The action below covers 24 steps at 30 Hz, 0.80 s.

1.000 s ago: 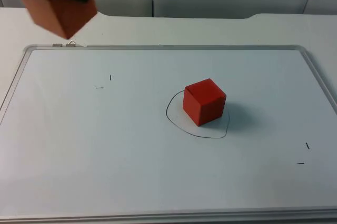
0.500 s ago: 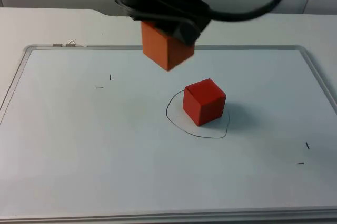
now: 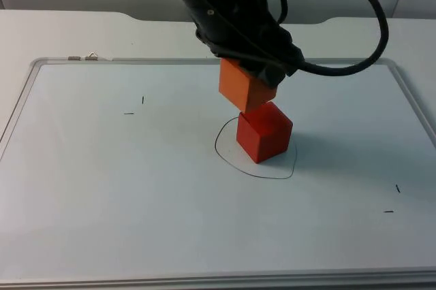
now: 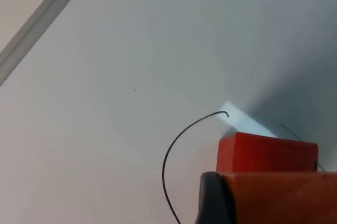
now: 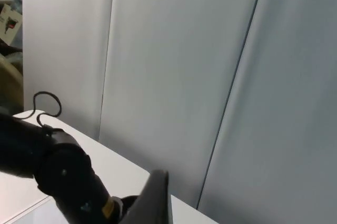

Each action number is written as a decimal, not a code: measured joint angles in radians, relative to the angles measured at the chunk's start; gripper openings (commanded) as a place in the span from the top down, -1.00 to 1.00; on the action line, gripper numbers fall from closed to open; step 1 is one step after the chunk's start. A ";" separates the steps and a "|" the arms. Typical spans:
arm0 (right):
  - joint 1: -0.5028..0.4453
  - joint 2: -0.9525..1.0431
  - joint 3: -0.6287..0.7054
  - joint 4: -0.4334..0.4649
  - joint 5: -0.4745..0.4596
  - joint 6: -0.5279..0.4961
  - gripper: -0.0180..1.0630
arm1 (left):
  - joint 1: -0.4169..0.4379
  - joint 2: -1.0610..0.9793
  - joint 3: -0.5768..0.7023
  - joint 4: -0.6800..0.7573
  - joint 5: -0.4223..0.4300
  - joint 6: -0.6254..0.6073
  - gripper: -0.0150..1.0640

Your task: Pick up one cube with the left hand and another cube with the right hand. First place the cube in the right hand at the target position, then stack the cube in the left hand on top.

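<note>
With your left gripper (image 3: 253, 79) pinching the orange cube (image 3: 246, 87), line it up square over the red cube (image 3: 264, 131) inside the drawn outline (image 3: 225, 156) before lowering; can't tell the right gripper's state.

1. An orange cube (image 4: 279, 197) is clamped against a black fingertip (image 4: 210, 200) of the left gripper.
2. A red cube (image 4: 266, 153) sits just beyond and below it.
3. The red cube stands on the white board (image 4: 105, 103), beside a black drawn line (image 4: 176, 145).

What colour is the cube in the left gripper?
Orange cube, lighter than the red cube below; clearest in the top view.
</note>
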 measured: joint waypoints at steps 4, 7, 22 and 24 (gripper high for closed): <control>0.000 0.000 0.000 0.000 0.000 0.000 -0.69 | 0.000 0.041 -0.031 -0.011 0.012 0.006 0.92; 0.000 0.000 0.000 0.000 0.000 0.000 -0.69 | 0.000 0.059 -0.031 -0.035 0.012 0.022 0.92; 0.000 0.000 0.000 0.000 0.000 0.000 -0.68 | 0.000 0.096 -0.031 -0.115 -0.026 0.098 0.92; 0.000 0.000 0.000 0.000 0.000 0.000 -0.68 | 0.000 0.096 -0.031 -0.115 -0.026 0.101 0.92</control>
